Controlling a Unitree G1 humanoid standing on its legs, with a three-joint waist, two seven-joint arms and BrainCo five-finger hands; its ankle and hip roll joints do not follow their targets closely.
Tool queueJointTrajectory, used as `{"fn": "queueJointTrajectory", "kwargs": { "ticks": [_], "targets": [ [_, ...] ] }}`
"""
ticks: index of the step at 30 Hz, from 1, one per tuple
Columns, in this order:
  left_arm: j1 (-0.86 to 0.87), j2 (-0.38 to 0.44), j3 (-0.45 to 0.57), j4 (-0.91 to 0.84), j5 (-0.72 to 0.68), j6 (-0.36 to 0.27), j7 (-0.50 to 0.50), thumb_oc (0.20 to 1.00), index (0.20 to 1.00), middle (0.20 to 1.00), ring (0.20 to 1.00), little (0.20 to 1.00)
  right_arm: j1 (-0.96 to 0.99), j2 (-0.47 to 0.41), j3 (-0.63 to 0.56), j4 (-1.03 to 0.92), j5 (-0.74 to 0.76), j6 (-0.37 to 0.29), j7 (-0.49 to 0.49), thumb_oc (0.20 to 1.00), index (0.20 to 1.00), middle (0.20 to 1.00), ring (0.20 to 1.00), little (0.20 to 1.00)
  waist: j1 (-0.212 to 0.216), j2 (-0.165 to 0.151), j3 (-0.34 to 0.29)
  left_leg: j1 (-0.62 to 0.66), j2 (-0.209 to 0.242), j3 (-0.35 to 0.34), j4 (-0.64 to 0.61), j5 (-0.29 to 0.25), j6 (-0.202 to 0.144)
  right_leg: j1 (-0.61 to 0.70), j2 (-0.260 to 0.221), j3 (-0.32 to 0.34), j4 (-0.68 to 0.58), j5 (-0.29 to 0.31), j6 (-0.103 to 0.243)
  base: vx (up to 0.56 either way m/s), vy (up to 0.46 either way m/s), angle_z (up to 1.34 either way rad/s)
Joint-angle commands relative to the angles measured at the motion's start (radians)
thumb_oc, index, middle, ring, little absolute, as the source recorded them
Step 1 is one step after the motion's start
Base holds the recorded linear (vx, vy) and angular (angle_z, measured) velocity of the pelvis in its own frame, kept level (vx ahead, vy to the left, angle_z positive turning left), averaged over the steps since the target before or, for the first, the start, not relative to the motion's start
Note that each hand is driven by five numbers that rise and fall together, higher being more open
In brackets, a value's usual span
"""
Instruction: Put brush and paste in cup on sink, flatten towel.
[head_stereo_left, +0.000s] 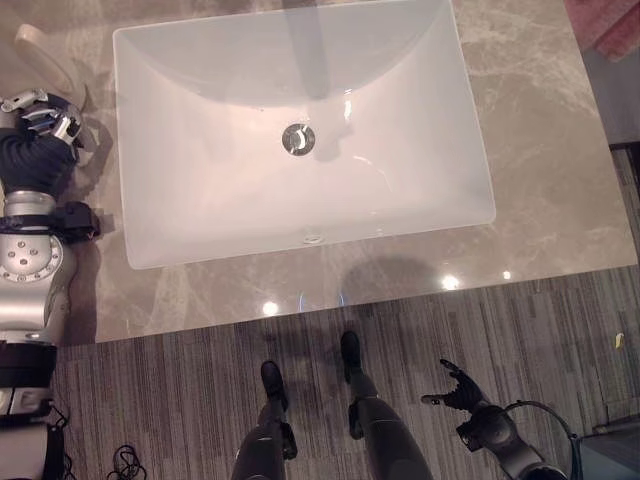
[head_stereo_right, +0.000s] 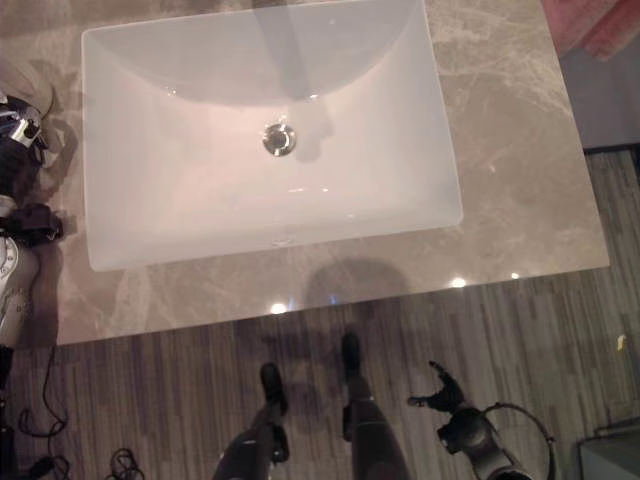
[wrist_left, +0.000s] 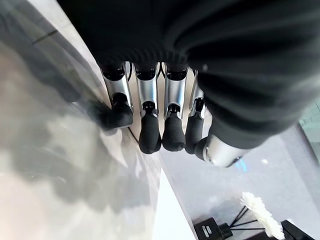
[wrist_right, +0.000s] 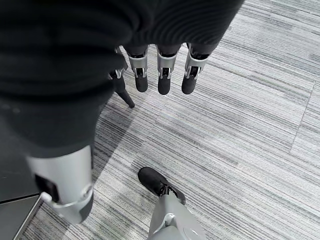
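Pink cloth, the towel (head_stereo_left: 606, 24), lies beyond the right edge of the countertop, well apart from the sink and beyond its far right corner; part of it is cut off by the frame edge, so whether it lies flat or bunched cannot be told.

A pale, round-rimmed object (head_stereo_left: 44, 54) stands on the counter just beyond the sink's far left corner. It may be the cup, but its shape cannot be made out for certain.

The white rectangular ceramic sink (head_stereo_left: 200, 230) is set into a grey-brown veined marble countertop (head_stereo_left: 560, 180). A round chrome drain (head_stereo_left: 298, 138) sits at the middle of the sink's basin.

Left hand (head_stereo_left: 42, 113): positioned over the counter strip to the left of the sink, just beside the pale round object on its near side. In the left wrist view the fingers (wrist_left: 149, 131) are curled closed in a row, with the thumb apart from them. They enclose nothing.

Right hand (head_stereo_left: 460, 389): positioned low, on the near side of the sink and toward its right end, off the counter and above the grey striped carpet (wrist_right: 250, 125). Its fingers (wrist_right: 163, 84) are spread and extended, and they hold nothing.
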Motion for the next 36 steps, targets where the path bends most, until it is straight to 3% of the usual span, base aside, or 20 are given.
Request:
{"fn": "queueJointTrajectory", "kwargs": {
  "ticks": [1,9,15,18,23,31,36],
  "targets": [
    [-0.090,0.049,-0.103,0.125,0.020,0.020,0.033,0.200,0.200,0.200,0.200,0.200,-0.011,-0.013,0.017,0.010,0.039,-0.016,-0.029,1.000,1.000,1.000,1.000,1.000,-0.016,0.009,0.003,-0.054,0.017,-0.066,0.002,0.065,-0.043,0.044,-0.061,-0.038,-0.001,-0.039,0.083,0.00,0.000,0.00],
    [-0.201,0.081,-0.175,0.201,0.022,0.022,0.048,0.200,0.200,0.200,0.200,0.200,-0.015,-0.007,0.036,0.021,0.045,-0.021,-0.032,1.000,1.000,1.000,1.000,1.000,-0.022,-0.001,0.014,-0.079,0.018,-0.075,0.002,0.074,-0.044,0.025,-0.060,-0.043,-0.001,-0.030,0.087,0.00,0.001,0.02],
    [-0.203,0.051,-0.188,0.186,0.010,0.008,0.058,0.200,0.200,0.200,0.200,0.200,-0.023,0.005,0.051,0.039,0.046,-0.019,-0.039,1.000,1.000,1.000,1.000,1.000,-0.022,-0.007,0.012,-0.074,0.022,-0.081,0.002,0.070,-0.044,0.031,-0.057,-0.042,-0.001,-0.031,0.086,0.00,-0.001,0.01],
    [-0.057,-0.020,-0.089,0.022,0.058,-0.003,0.088,0.200,0.200,0.200,0.200,0.200,-0.018,0.016,0.038,0.046,0.043,-0.014,-0.044,1.000,1.000,1.000,1.000,1.000,-0.007,-0.005,0.004,-0.028,0.020,-0.080,0.002,0.057,-0.039,0.073,-0.056,-0.041,-0.001,-0.046,0.075,0.04,-0.018,-0.02],
    [0.223,-0.139,0.050,-0.170,0.056,-0.020,0.030,0.200,0.200,0.200,0.200,0.200,0.012,0.022,-0.002,0.075,0.015,-0.004,-0.031,1.000,1.000,1.000,1.000,1.000,0.026,0.007,-0.008,0.103,0.019,-0.074,0.002,0.018,-0.031,0.198,-0.051,-0.046,0.008,-0.094,0.056,0.08,-0.017,-0.07],
    [0.478,-0.249,0.144,-0.349,0.017,-0.035,-0.071,0.200,0.200,0.200,0.200,0.200,0.069,-0.001,-0.048,0.085,-0.034,-0.006,0.009,1.000,1.000,1.000,1.000,1.000,0.044,0.034,-0.024,0.253,0.032,-0.078,0.003,0.014,-0.028,0.327,-0.025,-0.066,0.082,-0.185,0.028,0.04,-0.049,0.11],
    [0.607,-0.314,0.171,-0.444,-0.015,-0.037,-0.132,0.200,0.200,0.200,0.200,0.200,0.114,-0.031,-0.083,0.045,-0.045,-0.024,0.031,1.000,1.000,1.000,1.000,1.000,0.053,0.035,-0.049,0.300,0.052,-0.091,0.063,0.003,-0.032,0.407,-0.002,-0.093,0.116,-0.238,0.000,0.02,-0.112,0.12]
  ]
}}
